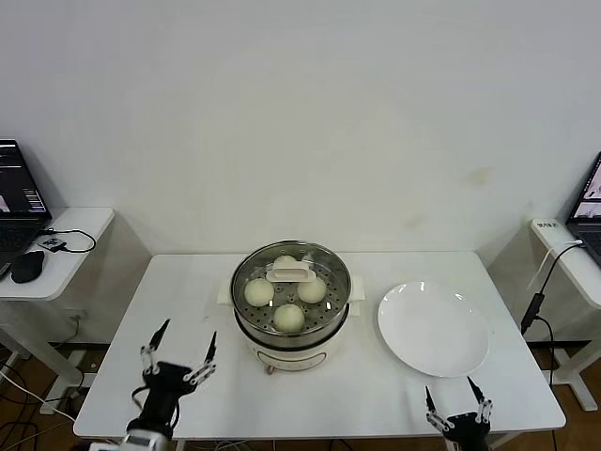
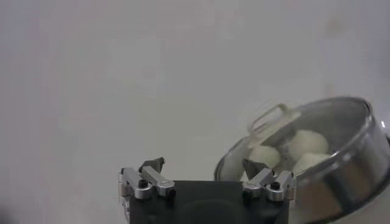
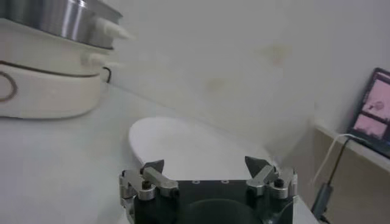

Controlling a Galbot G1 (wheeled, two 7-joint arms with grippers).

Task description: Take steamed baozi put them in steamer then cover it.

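Observation:
The steel steamer [image 1: 246, 324] stands mid-table on its cream base. Several cream-white baozi [image 1: 259, 291] lie inside on the perforated tray. The clear glass cover [image 1: 332, 269] with its cream handle [image 1: 290, 273] sits on top of the pot. My left gripper [image 1: 180, 349] is open and empty near the table's front left, apart from the steamer. My right gripper [image 1: 457, 397] is open and empty at the front right edge. The left wrist view shows the covered steamer [image 2: 341, 164] with baozi [image 2: 308, 143] under the lid. The right wrist view shows the steamer's side [image 3: 52, 18].
An empty white plate [image 1: 434, 328] lies right of the steamer; it also shows in the right wrist view [image 3: 183, 143]. Side desks with laptops [image 1: 19, 202] stand at both sides of the table. A cable [image 1: 535, 301] hangs at the right.

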